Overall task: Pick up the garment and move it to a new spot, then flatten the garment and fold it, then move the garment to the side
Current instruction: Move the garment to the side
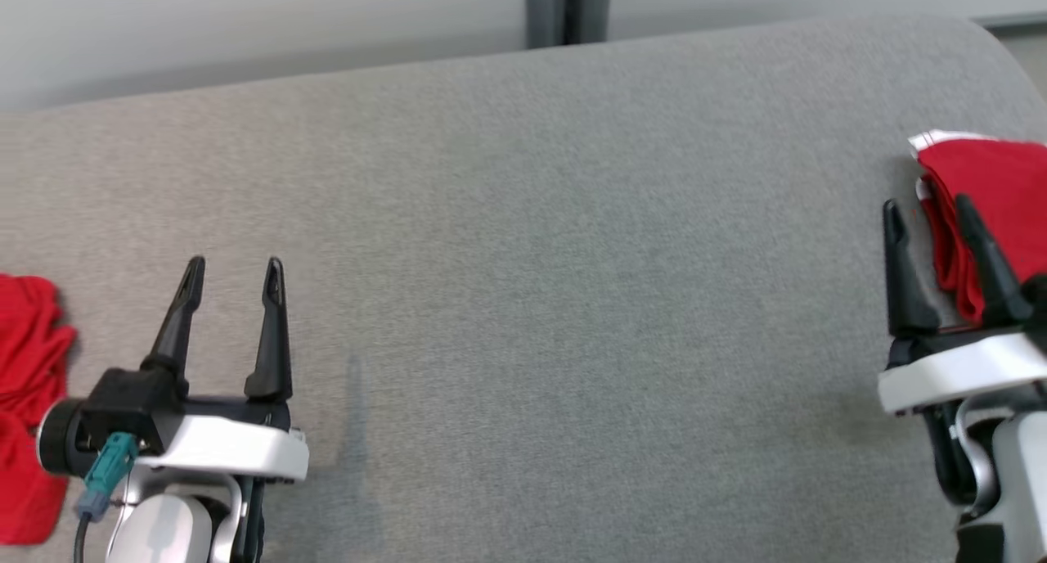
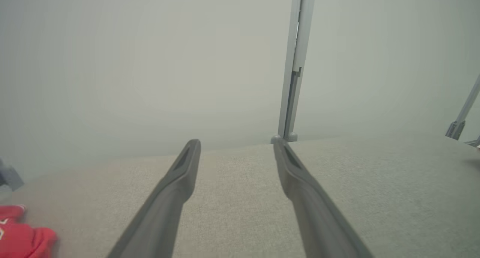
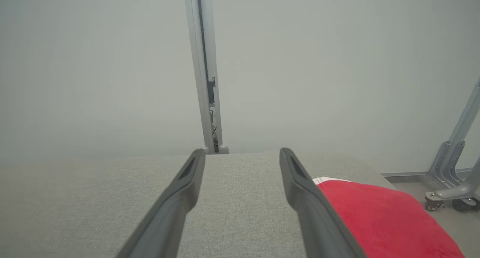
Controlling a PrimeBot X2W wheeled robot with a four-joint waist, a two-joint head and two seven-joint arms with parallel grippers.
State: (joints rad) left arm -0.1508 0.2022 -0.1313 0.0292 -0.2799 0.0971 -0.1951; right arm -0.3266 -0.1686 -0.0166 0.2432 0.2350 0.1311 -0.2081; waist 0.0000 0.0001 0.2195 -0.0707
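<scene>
Red crumpled garment (image 1: 29, 399) lies heaped at the grey padded table's (image 1: 556, 219) left edge, long axis running near-to-far. The left gripper (image 1: 235, 264) hovers beside it, fingers parted and empty, pointing at the far edge. Broad grey cloth spreads between the arms. The right gripper (image 1: 928, 207), likewise released, sits just beside the folded red garment (image 1: 1002, 186) at the right edge.

Light was soft, even and fairly bright, seemingly from overhead. In the head view a faint narrow shadow lay on the grey table (image 1: 523, 219), left of the grey post (image 1: 566, 11) and nearer the camera, just beside the left gripper (image 1: 233, 278). That view was fairly sharp. In both wrist views the wall (image 2: 150, 63) either side of the post looked milky, and the near ends of the fingers (image 2: 157, 220) were soft
</scene>
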